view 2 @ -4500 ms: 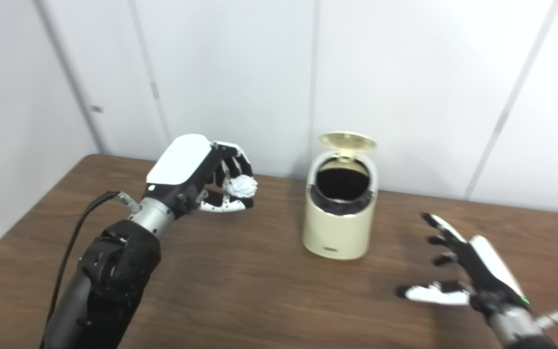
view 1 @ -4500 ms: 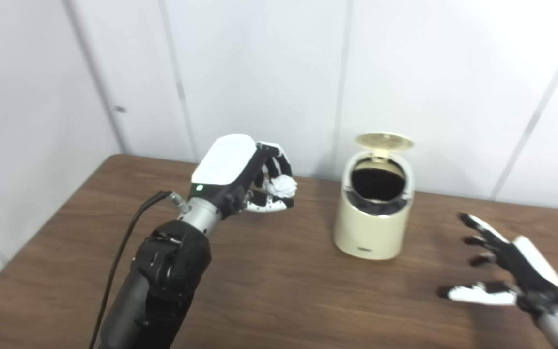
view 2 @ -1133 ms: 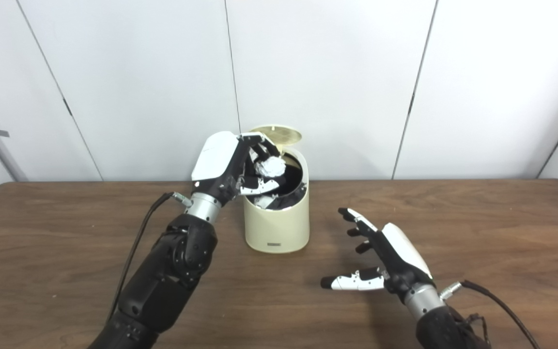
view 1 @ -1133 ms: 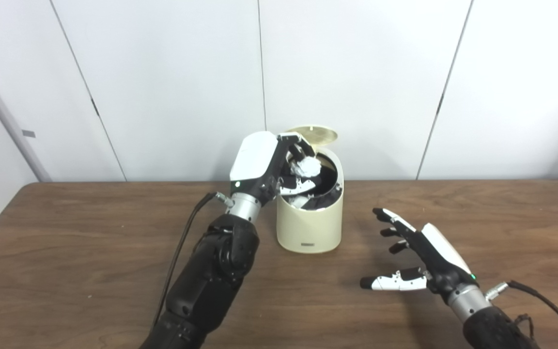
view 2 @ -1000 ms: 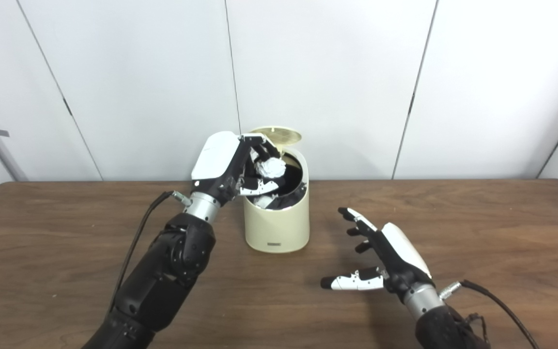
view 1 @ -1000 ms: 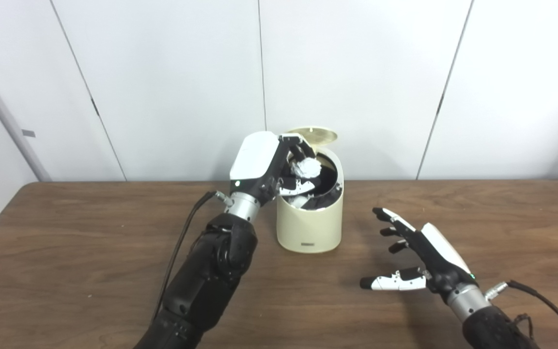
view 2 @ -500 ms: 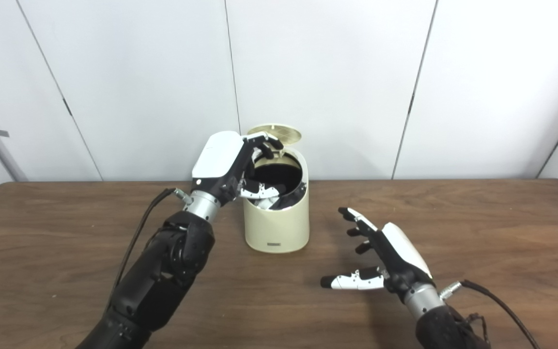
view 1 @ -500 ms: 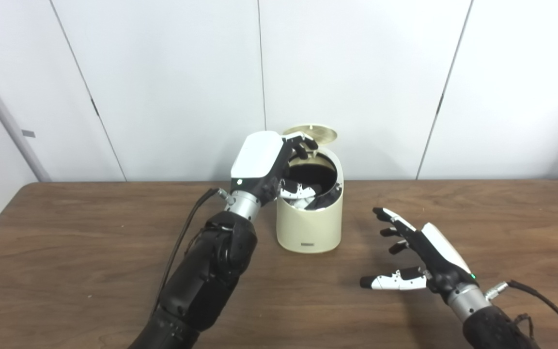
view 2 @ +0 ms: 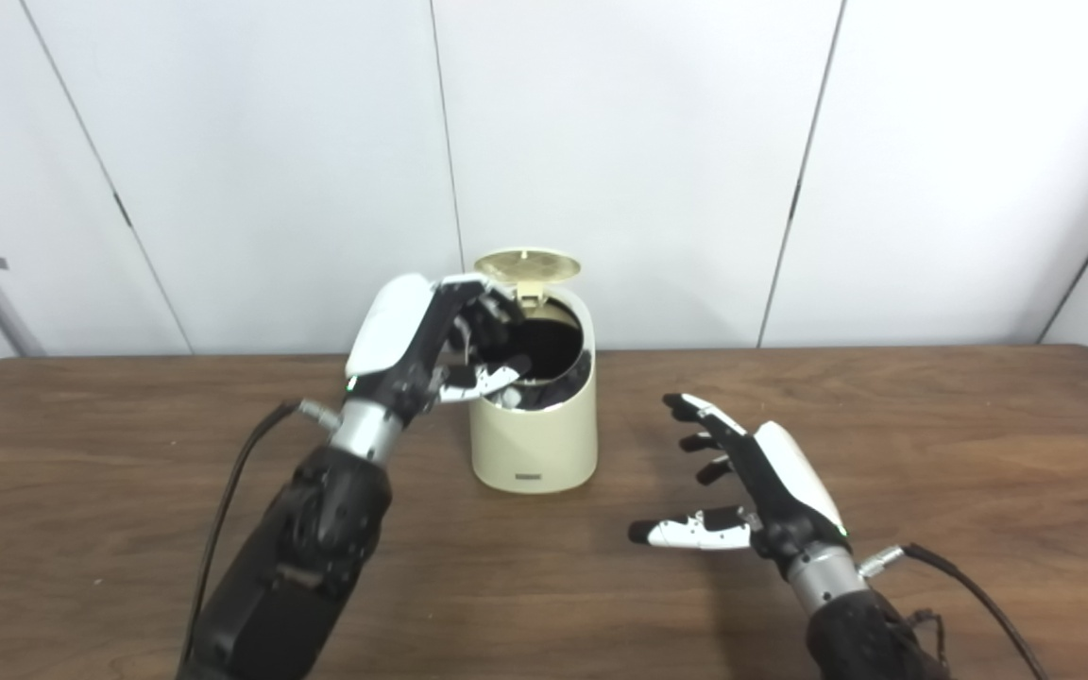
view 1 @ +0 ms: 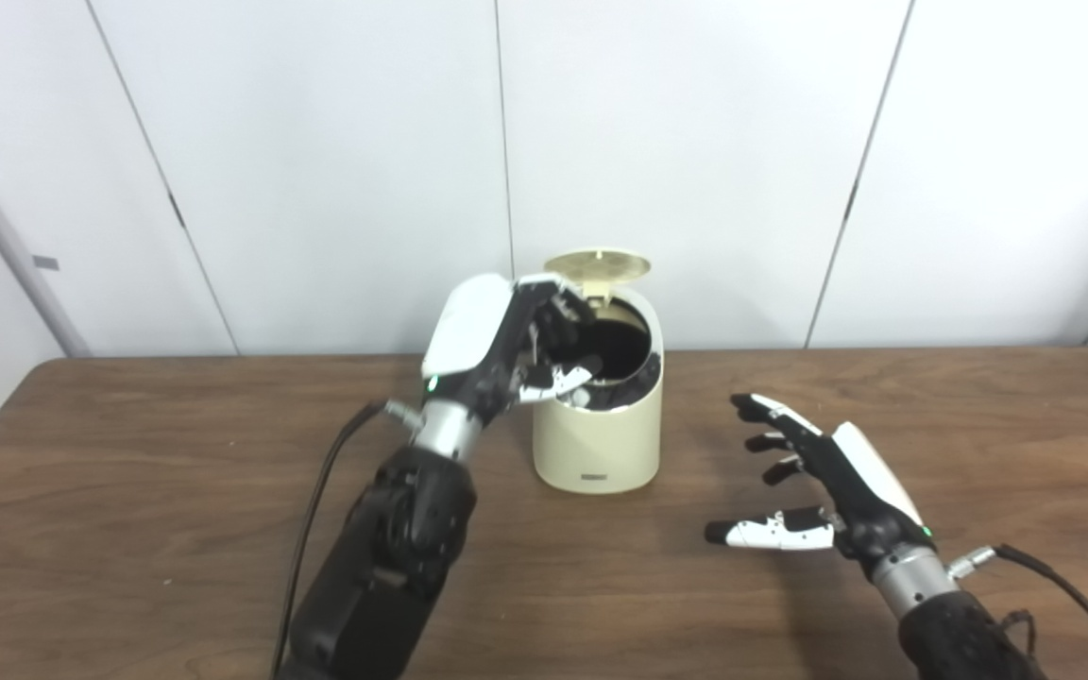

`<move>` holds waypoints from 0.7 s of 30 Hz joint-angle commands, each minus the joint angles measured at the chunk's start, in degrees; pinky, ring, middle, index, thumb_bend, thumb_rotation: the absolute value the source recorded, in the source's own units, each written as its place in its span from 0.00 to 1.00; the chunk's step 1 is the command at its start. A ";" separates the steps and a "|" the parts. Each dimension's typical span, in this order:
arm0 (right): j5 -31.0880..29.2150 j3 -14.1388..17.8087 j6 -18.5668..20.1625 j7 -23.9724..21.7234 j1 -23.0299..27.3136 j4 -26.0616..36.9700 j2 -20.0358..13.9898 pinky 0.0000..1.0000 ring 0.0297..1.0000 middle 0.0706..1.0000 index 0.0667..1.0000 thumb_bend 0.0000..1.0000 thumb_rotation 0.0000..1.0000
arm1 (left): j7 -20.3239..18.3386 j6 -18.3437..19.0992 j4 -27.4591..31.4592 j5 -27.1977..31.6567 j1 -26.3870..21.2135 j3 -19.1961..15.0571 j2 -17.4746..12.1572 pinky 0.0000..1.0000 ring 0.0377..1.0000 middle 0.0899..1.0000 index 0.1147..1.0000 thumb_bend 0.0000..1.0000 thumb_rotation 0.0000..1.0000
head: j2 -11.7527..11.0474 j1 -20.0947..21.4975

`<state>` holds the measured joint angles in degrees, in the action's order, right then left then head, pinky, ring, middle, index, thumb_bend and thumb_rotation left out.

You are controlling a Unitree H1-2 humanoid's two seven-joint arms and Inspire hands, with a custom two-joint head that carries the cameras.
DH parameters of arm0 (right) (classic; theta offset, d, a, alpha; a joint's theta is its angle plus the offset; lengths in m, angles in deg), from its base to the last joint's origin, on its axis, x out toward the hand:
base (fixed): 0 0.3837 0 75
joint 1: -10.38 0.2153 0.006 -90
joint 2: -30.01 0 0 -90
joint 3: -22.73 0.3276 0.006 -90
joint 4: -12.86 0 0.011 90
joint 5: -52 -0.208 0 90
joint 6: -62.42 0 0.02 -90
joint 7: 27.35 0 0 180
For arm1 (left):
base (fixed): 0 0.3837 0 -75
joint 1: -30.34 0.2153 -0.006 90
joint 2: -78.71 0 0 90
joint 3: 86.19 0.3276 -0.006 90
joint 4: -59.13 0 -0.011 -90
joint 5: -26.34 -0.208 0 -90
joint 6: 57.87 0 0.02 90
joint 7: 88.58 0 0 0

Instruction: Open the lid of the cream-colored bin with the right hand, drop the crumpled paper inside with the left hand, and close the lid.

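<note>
White panels behind, brown tabletop [view 1: 128, 529] below. Centre frame: left hand [view 1: 506, 345] empty and loose at the bin [view 1: 598, 444] mouth, crumpled paper gone inside; lid [view 1: 597, 263] upright; right hand [view 1: 823, 491] spread, empty, waiting to close it.

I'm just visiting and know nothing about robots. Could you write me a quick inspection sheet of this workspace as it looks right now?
Surface: brown wooden table, bare around the bin.
Job's things: cream-colored bin upright, lid raised; crumpled paper not visible.
Clutter: nothing seen.
Hands: left hand empty, fingers apart, at the bin's left rim; right hand open, fingers spread, right of the bin.
Cables: black cable along the left arm, another at the right wrist.
Surroundings: white wall panels.
</note>
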<state>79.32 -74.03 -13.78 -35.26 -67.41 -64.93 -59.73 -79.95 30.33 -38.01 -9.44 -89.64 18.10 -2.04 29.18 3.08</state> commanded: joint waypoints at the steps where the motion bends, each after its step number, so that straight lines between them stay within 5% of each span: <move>1: 0.35 0.84 -1.91 1.69 3.30 1.92 -0.25 0.58 0.76 0.84 0.84 0.69 0.31 | 1.30 -2.85 3.04 1.06 1.67 -1.00 -0.76 0.33 0.38 0.39 0.47 0.51 0.00 | -0.50 0.19; 7: -0.54 1.04 -2.39 0.57 5.85 1.47 -1.12 0.62 0.79 0.86 0.85 0.75 0.34 | 4.40 -9.17 4.22 3.03 9.47 -4.17 -2.47 0.39 0.44 0.42 0.45 0.51 0.00 | -1.21 0.82; 11: -0.45 0.91 -2.47 -0.08 7.31 1.23 -2.09 0.64 0.79 0.85 0.85 0.80 0.30 | 2.19 -8.10 6.31 9.44 13.65 -8.26 -2.43 0.45 0.53 0.44 0.44 0.52 0.00 | -1.49 0.79; 13: -0.53 0.81 -1.90 -0.81 8.28 1.17 -2.77 0.65 0.79 0.85 0.86 0.80 0.30 | 0.05 -6.42 8.16 13.59 15.32 -9.89 -2.13 0.49 0.58 0.61 0.43 0.51 0.04 | -1.41 0.72; 16: -0.73 0.60 -0.86 -2.24 10.04 1.07 -3.56 0.67 0.82 0.88 0.88 0.80 0.32 | -2.63 -3.79 10.56 16.75 17.09 -10.94 -2.32 0.54 0.64 0.69 0.68 0.63 0.01 | -1.61 0.57; 21: -0.96 0.29 0.49 -5.23 13.52 0.71 -4.66 0.72 0.85 0.90 0.90 0.84 0.28 | -4.91 -4.76 10.56 18.06 19.10 -11.23 -4.05 0.58 0.69 0.74 0.77 0.69 0.07 | -1.94 0.50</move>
<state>78.70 -74.37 -13.42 -40.03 -56.66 -65.14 -62.85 -84.88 26.98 -28.76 8.26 -70.21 7.38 -4.87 27.33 3.60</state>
